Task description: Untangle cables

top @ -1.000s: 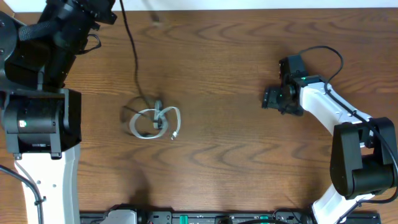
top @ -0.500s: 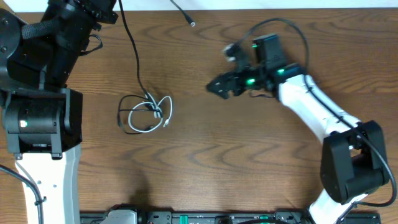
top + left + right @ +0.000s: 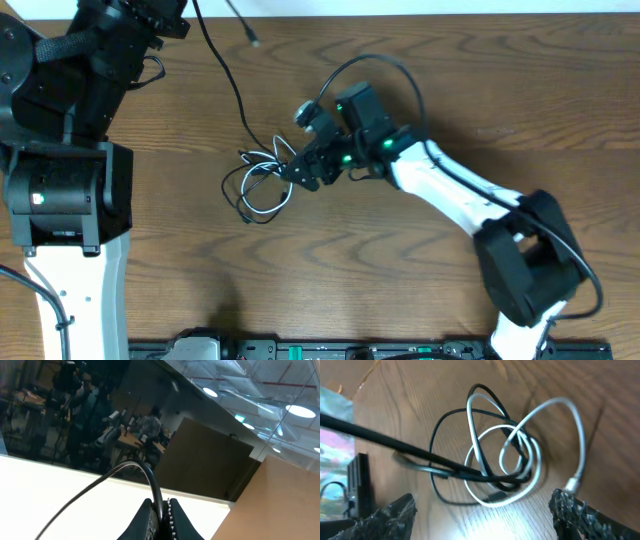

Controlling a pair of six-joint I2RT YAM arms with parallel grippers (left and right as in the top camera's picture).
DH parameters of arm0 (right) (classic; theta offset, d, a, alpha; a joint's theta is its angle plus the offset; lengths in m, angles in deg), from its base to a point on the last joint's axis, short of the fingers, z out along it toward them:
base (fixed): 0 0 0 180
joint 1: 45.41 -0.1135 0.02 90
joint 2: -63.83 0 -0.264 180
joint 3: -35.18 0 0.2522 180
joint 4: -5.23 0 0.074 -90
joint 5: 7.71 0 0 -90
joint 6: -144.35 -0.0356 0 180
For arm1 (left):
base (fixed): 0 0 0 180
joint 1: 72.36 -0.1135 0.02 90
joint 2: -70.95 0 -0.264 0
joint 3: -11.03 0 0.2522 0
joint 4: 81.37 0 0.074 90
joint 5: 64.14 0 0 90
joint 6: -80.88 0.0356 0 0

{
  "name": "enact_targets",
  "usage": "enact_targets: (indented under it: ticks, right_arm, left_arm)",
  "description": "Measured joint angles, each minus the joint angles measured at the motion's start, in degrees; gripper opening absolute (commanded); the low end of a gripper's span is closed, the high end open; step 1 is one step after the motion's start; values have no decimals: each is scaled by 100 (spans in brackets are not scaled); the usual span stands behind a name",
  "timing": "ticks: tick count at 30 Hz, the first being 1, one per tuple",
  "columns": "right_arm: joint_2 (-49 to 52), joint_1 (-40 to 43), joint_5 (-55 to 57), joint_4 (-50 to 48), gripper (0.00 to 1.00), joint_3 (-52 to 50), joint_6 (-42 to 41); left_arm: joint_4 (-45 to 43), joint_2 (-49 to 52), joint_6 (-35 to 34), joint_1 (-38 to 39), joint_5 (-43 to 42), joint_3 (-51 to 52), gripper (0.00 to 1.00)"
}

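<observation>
The black cable [image 3: 228, 75] and the white cable [image 3: 272, 212] hang tangled in small loops above the wooden table [image 3: 400, 280], left of centre. My left gripper [image 3: 161, 504], at the top left of the overhead view [image 3: 178, 18], is shut on the black cable [image 3: 150, 477], which runs taut from it down to the tangle. My right gripper [image 3: 298, 172] is open, low over the table at the tangle's right edge. In the right wrist view its fingers [image 3: 387, 516] stand wide apart around the loops. There the white cable [image 3: 576, 435] ends in a metal plug [image 3: 572, 483], and the black cable [image 3: 395, 442] crosses it.
A loose cord end with a small plug [image 3: 250, 36] hangs near the table's far edge. The left arm's base [image 3: 65, 195] stands at the left side. A dark rail [image 3: 300, 350] runs along the front edge.
My right arm has swung left across the table to the tangle. The loops have shifted a little to the right and changed shape. The left arm has stayed put, still holding the black cable.
</observation>
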Motion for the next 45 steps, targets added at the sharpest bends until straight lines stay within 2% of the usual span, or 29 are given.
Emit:
enact_targets:
  ticks: [4, 8, 12, 14, 15, 16, 22, 23, 24, 27, 28, 30, 32, 34, 36, 45]
  right_arm:
    - [227, -118, 72, -404, 77, 0, -20]
    - [326, -168, 229, -789, 68, 0, -24]
    - [326, -177, 546, -1093, 52, 0, -17]
    - [326, -177, 706, -1202, 38, 0, -39]
    - [326, -177, 765, -1250, 28, 0, -42]
    - [326, -177, 822, -1279, 23, 2, -74]
    - [326, -175, 883, -1279, 10, 0, -474]
    - [326, -168, 785, -1279, 10, 0, -542]
    - [326, -164, 691, -1279, 15, 0, -586]
    - [284, -127, 376, -1241, 53, 0, -680]
    - [225, -116, 286, -1222, 63, 0, -647]
    - [70, -83, 177, -1217, 71, 0, -551]
    - [-160, -72, 133, -1239, 72, 0, -446]
    - [-391, -74, 136, -1322, 65, 0, -337]
    - [-568, -74, 144, -1445, 62, 11, -273]
    - [-608, -175, 179, -1902, 59, 26, -236]
  left_arm:
    - [59, 0, 0, 0, 0, 0, 7]
    - [74, 0, 0, 0, 0, 0, 8]
    - [74, 0, 0, 0, 0, 0, 7]
    - [76, 0, 0, 0, 0, 0, 7]
    - [76, 0, 0, 0, 0, 0, 8]
    - [74, 0, 0, 0, 0, 0, 8]
    - [289, 0, 0, 0, 0, 0, 7]
    - [352, 0, 0, 0, 0, 0, 8]
    - [378, 4, -2, 0, 0, 0, 8]
    - [380, 11, 0, 0, 0, 0, 7]
    - [385, 11, 0, 0, 0, 0, 8]
    - [380, 11, 0, 0, 0, 0, 8]
    - [385, 11, 0, 0, 2, 0, 7]
    - [385, 11, 0, 0, 2, 0, 7]
    - [380, 11, -20, 0, 0, 0, 7]
    - [387, 160, -538, 4, -118, 0, 8]
